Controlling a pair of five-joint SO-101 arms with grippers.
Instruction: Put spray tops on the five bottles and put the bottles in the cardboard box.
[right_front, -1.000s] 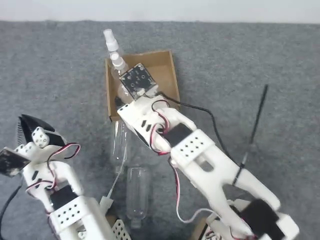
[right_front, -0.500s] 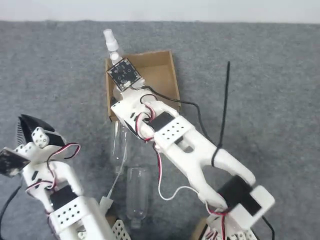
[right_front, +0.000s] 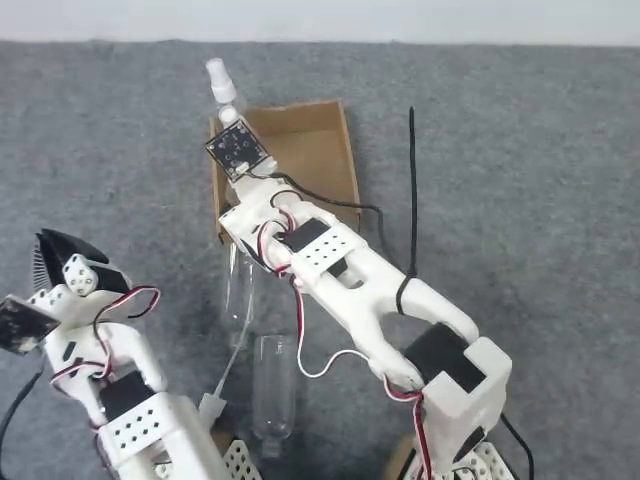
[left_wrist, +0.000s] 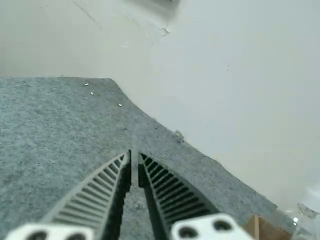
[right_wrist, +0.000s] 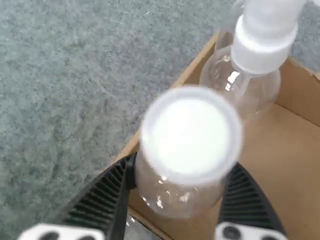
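Holding a bottle (right_wrist: 190, 132) upright, the right gripper (right_wrist: 182, 197) has its fingers clamped on it at the left wall of the cardboard box (right_front: 320, 140), just beside a second bottle (right_wrist: 255, 60) with its top on, probably to pack them close. The left gripper (left_wrist: 134, 172) is idle, fingers together.

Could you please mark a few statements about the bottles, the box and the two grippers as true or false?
1. The right gripper is shut on a capped bottle at the edge of the cardboard box. True.
2. The left gripper holds a spray top. False: it is shut on nothing, above the carpet.
3. Two bottles lie on the carpet outside the box. True.
4. The cardboard box has nothing in it. False: a spray-topped bottle stands in one corner, beside the one being held.
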